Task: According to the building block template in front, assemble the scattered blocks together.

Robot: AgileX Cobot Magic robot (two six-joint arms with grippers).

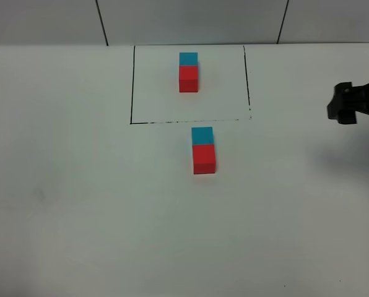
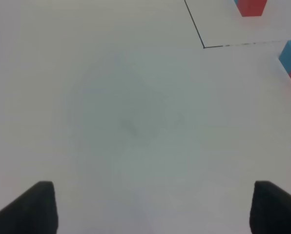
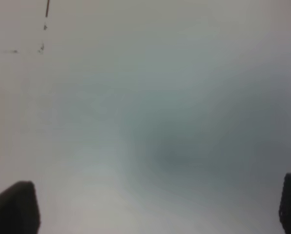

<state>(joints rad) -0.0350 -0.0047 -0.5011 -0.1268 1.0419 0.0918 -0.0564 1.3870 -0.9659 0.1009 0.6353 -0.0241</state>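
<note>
Scattered blocks touch, outside the outline framing the template.

Cyan-blue and red scattered blocks

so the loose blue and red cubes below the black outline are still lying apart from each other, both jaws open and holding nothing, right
Not quite: the loose blue cube and red cube are not apart. The exterior high view shows them joined, blue on the far side, matching the template inside the black outline. Both sets of jaws are indeed open and empty.
</note>
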